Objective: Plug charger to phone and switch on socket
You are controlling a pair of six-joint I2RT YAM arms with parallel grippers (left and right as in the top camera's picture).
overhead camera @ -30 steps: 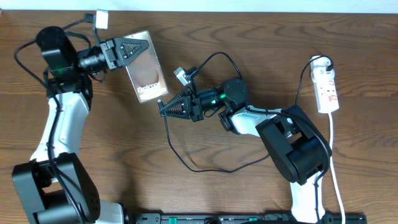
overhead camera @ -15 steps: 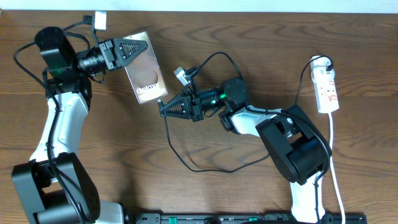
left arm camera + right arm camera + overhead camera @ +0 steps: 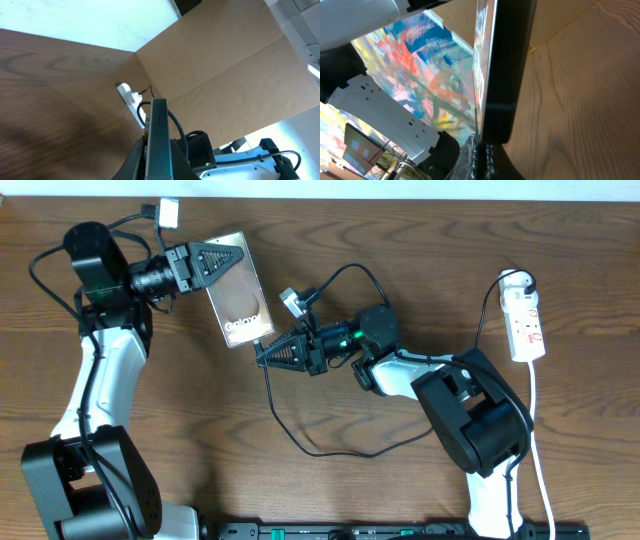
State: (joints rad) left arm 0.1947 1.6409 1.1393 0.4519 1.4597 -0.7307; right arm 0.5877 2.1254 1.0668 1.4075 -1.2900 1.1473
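Phone (image 3: 245, 305) clamped on its edge in left hand (image 3: 238, 252); charger (image 3: 272, 395) plug pinched in closed right hand (image 3: 262, 352), right at phone's end.

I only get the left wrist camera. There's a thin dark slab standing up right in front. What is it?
Observer: A slim rectangular smartphone with a brown-to-silver screen and white lettering, pinched in the left tool.
Child: Where's the charger?
Observer: The long thin black charger cable runs into the shut right tool, at the smartphone's lower edge.
Child: Is it plugged in?
Observer: Cannot tell. The right wrist camera shows the smartphone's end right against that tool, the plug hidden.
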